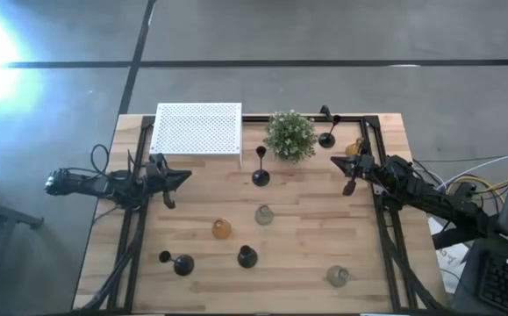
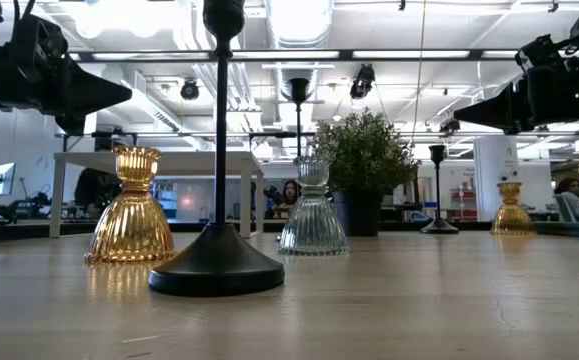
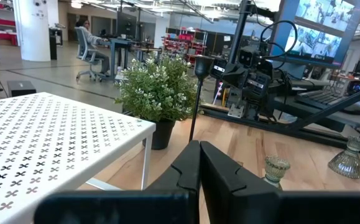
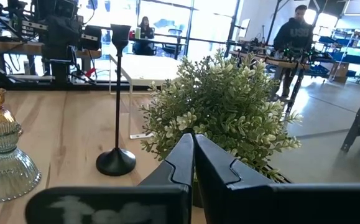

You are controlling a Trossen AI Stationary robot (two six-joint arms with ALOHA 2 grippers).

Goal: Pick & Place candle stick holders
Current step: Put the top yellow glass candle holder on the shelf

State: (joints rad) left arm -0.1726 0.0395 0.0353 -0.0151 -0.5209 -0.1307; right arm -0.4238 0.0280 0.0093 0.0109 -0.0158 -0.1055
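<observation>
Several candle stick holders stand on the wooden table. A black one (image 1: 261,168) stands mid-table by the plant, and another black one (image 1: 327,133) and an amber one (image 1: 353,149) stand at the far right. An amber one (image 1: 222,229), a clear one (image 1: 264,214), a black one (image 1: 247,256) and a clear one (image 1: 338,276) stand nearer. One black holder (image 1: 176,262) stands at the near left. My left gripper (image 1: 184,176) is shut and empty above the table's left side, pointing right. My right gripper (image 1: 337,161) is shut and empty at the right, pointing left toward the plant.
A white perforated box (image 1: 196,130) stands at the far left on thin legs. A bushy green potted plant (image 1: 289,134) stands at the far middle, right in front of my right gripper (image 4: 194,155). People show in the room beyond the table.
</observation>
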